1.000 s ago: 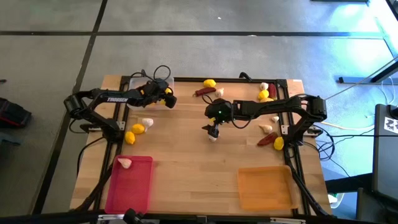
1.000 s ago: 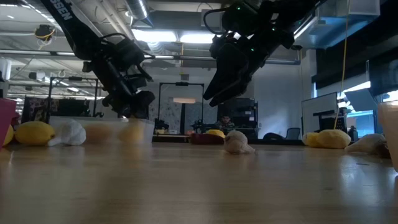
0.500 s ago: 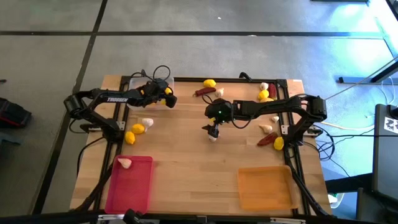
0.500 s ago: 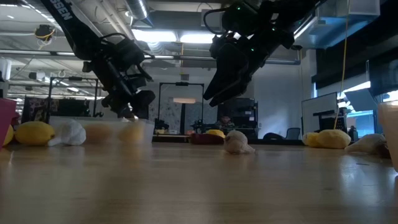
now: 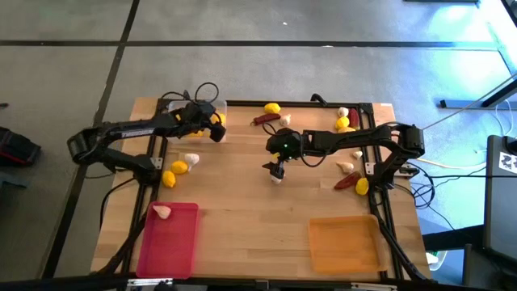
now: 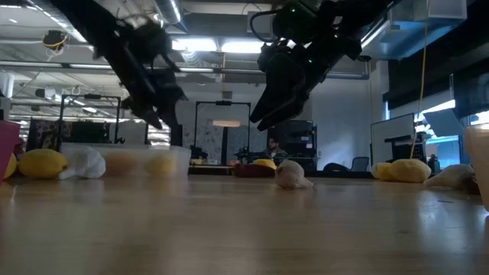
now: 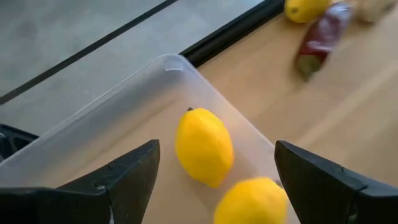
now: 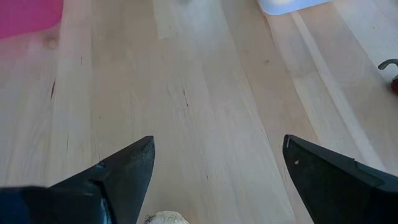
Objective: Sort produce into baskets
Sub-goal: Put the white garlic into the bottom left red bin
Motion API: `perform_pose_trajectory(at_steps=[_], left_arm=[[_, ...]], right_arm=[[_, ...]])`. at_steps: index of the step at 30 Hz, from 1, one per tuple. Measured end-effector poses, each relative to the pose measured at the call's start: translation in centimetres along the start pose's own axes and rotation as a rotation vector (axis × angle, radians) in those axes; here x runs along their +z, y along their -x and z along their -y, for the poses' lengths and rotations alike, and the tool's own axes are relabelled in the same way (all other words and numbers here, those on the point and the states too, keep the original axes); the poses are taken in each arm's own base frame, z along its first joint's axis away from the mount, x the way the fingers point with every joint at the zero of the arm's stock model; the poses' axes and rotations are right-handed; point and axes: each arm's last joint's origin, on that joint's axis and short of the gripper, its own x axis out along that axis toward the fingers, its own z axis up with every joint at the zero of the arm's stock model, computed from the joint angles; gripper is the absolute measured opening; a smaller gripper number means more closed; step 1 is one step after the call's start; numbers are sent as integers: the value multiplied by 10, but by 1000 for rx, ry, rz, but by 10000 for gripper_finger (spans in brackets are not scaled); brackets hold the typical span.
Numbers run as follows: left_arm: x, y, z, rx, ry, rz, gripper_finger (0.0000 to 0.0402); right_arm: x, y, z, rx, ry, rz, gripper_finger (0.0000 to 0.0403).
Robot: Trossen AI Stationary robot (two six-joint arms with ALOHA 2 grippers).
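High view: your right gripper (image 5: 276,171) hangs over mid-table, directly above a small whitish papery garlic bulb (image 5: 276,179). Your left gripper (image 5: 215,129) sits over the clear squarish plastic tray (image 5: 220,106) at the far edge. Near the front edge, the long pink-red plastic tray (image 5: 178,242) already holds one garlic bulb, so that is likely where this one goes; the orange plastic tray (image 5: 343,242) lies well off to the other side.

Low view: the right gripper's fingers are spread, tips above and slightly to one side of the bulb (image 6: 289,176), not touching it. The bulb rests on the wooden tabletop (image 6: 244,229).

Left wrist view: fingers apart, holding nothing; below them, inside the clear tray (image 7: 186,74), lie two smooth yellow lemons (image 7: 204,147).

Right wrist view: fingers wide, bulb (image 8: 165,218) just showing between them.

Handling, as a judgement: expect the bulb to be light, dry and lumpy, its skin flaky and liable to slip or crush. Take it across its widest middle, centred between the pads, with a gentle close; it may roll if nudged on one side first.
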Motion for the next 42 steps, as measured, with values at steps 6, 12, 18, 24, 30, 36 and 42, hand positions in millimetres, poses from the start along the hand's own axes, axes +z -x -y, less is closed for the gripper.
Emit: perform_pose_trajectory(at_steps=[6,12,18,24,30,36,42], left_arm=[[-2,40,5,-60,-31,5,314],[-20,67,12,-108,-9,-79,314],[-39,80,24,-166,-10,-222,315],[-57,91,33,-166,31,-340,315],[-70,100,36,-132,75,-430,315],[-77,98,46,-109,82,-475,315],[-88,87,54,1,43,-575,315]], right_arm=[[0,0,0,0,0,0,346],[0,0,0,0,0,1,346],[0,0,0,0,0,3,346],[0,0,0,0,0,3,346],[0,0,0,0,0,3,346],[0,0,0,0,0,3,346],[0,0,0,0,0,-1,346]])
